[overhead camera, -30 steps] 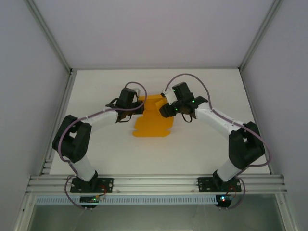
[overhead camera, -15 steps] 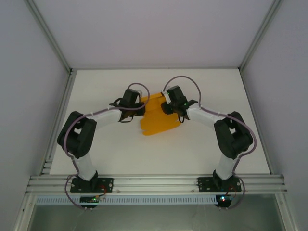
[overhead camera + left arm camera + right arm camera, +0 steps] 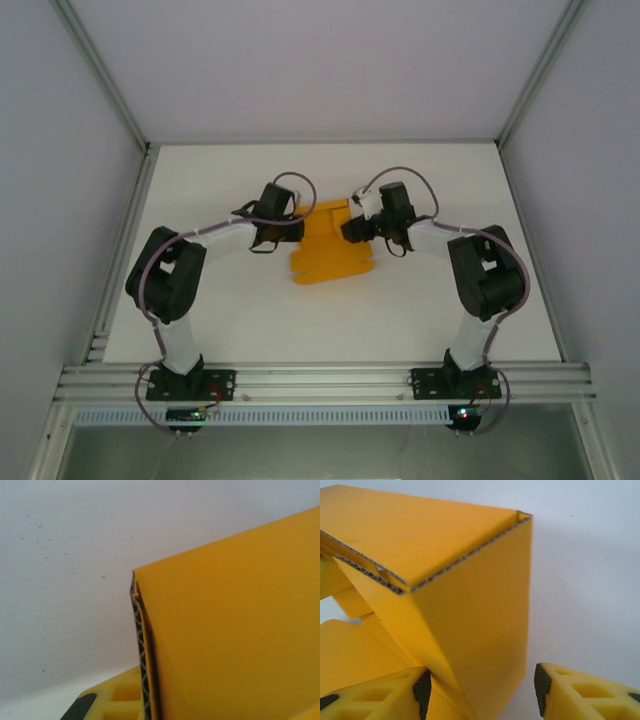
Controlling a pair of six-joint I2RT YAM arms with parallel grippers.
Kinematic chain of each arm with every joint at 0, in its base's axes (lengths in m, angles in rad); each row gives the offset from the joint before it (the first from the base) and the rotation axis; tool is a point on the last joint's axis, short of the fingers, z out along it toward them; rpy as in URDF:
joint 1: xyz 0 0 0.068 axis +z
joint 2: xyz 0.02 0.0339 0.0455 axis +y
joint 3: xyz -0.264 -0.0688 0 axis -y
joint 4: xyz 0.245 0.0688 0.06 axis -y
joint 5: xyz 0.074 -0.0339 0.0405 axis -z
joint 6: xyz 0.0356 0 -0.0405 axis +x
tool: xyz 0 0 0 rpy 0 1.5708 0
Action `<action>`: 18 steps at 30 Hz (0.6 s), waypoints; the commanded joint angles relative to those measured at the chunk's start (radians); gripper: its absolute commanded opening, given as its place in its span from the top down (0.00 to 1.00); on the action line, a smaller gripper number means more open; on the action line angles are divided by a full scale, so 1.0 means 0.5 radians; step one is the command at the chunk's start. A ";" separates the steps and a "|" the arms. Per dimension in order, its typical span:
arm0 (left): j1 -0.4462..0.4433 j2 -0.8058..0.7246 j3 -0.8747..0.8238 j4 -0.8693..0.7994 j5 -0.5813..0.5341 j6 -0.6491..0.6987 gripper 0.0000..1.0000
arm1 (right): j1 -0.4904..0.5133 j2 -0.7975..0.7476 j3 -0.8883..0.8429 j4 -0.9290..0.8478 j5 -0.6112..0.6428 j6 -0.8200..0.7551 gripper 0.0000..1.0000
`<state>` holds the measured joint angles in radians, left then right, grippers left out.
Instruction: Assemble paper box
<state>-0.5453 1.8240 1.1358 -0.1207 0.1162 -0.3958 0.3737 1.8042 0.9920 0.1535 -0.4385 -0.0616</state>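
Yellow card box (image 3: 328,252): lies mid-frame on the white worktop (image 3: 230,320) in the overhead view, between the two arms. It is half-folded, with one panel standing up from the flat flaps.
Left fingers (image 3: 107,707): pinched narrow on the box's left edge; the wrist view shows the doubled card edge right against the finger.
Right fingers (image 3: 570,690): spread apart at the bottom of the wrist view. The raised corner stands between them, and the right-hand finger is clear of the card.
Just changed: the right fingers have widened over the last second. The box has shifted a little to the right from where it lay.
Meaning for the task: the right side seems to be about to close on the raised panel while the left anchors the card. More flaps are yet to be closed.
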 commanded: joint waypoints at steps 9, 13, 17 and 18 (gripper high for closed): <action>-0.118 0.122 0.207 -0.134 0.256 0.082 1.00 | 0.211 0.172 0.171 0.077 0.511 0.065 0.78; -0.133 0.129 0.244 -0.202 0.139 0.018 1.00 | 0.354 0.180 0.217 -0.016 1.305 0.273 0.82; -0.164 0.130 0.316 -0.301 -0.013 -0.076 1.00 | 0.451 0.239 0.315 -0.168 1.897 0.488 0.89; -0.167 0.132 0.328 -0.322 -0.041 -0.099 1.00 | 0.468 0.271 0.359 -0.238 2.009 0.545 0.94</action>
<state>-0.5743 1.8820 1.2560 -0.2375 0.0307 -0.4358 0.5789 1.8919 1.1072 0.0940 0.2813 0.1097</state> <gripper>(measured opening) 0.087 0.088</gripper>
